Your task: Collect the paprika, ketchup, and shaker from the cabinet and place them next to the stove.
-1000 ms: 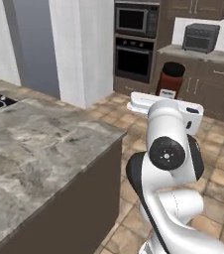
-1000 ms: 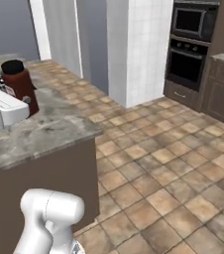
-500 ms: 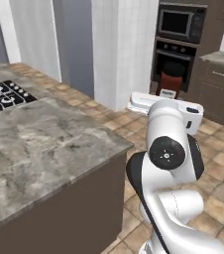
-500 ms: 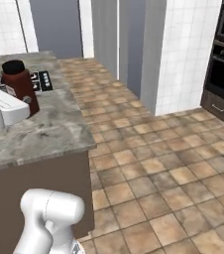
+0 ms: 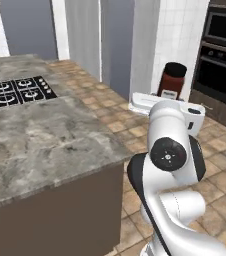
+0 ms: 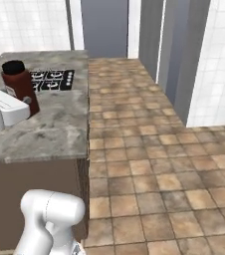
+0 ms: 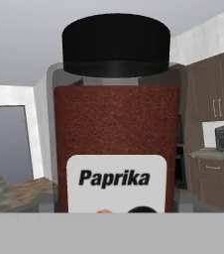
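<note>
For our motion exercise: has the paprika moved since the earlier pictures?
Yes: the paprika, held in the tool, has swung toward the stove, now appearing just beside it.

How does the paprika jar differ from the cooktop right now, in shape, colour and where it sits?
The tall dark red-brown paprika jar stands upright and cylindrical; the flat black four-burner cooktop lies flush in the grey stone counter. The jar is held in the hand, off the counter; the cooktop is set into it. The jar carries a white label; the cooktop has silver knobs. Both share black: the jar's cap, the cooktop's surface.
</note>
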